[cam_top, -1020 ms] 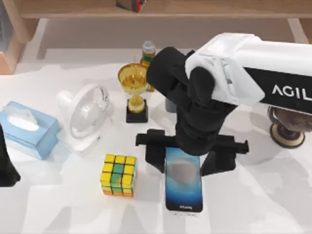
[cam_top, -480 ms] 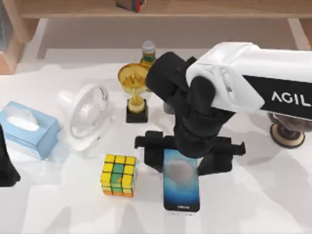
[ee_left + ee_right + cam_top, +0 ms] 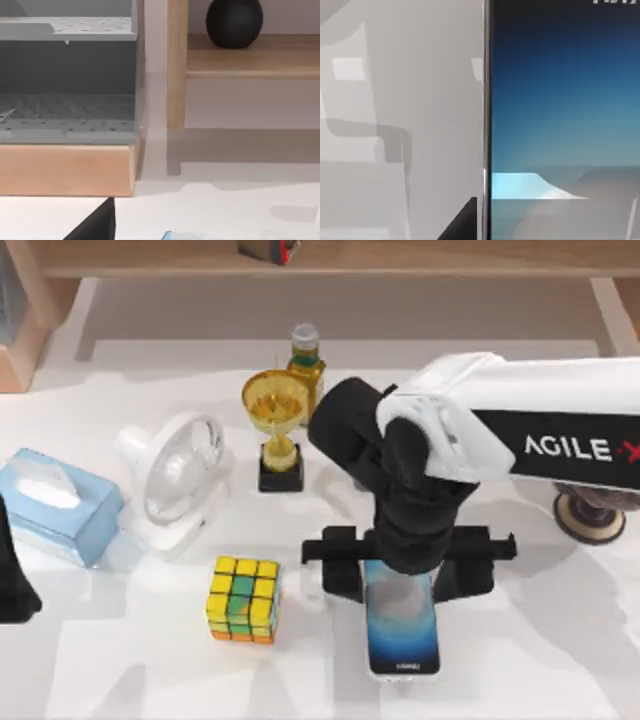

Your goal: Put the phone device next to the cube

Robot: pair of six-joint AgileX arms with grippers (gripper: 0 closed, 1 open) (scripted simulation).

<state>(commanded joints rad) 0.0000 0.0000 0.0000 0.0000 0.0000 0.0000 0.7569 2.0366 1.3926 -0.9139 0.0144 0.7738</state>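
Observation:
The phone device (image 3: 403,635) has a dark blue screen with a grey glow and a pale rim. It lies lengthwise near the table's front edge, right of centre. My right gripper (image 3: 402,578) is over the phone's far end, one black finger against each long side, shut on the phone. In the right wrist view the phone's screen (image 3: 560,100) is close up, with a black fingertip (image 3: 465,222) at its rim. The cube (image 3: 243,598), mostly yellow with green and orange squares, rests left of the phone, about a cube's width away. My left arm (image 3: 12,575) is parked at the table's left edge.
A light blue tissue box (image 3: 55,505) and a white fan (image 3: 175,475) stand at the left. A gold trophy (image 3: 275,425) and a bottle (image 3: 305,355) stand behind the gripper. A round brown object (image 3: 590,515) is at the right edge. A wooden shelf (image 3: 250,55) runs along the back.
My right gripper and the phone first slid slightly toward the cube, then moved together to the right, widening the gap to the cube. The cube and my left arm stayed still.

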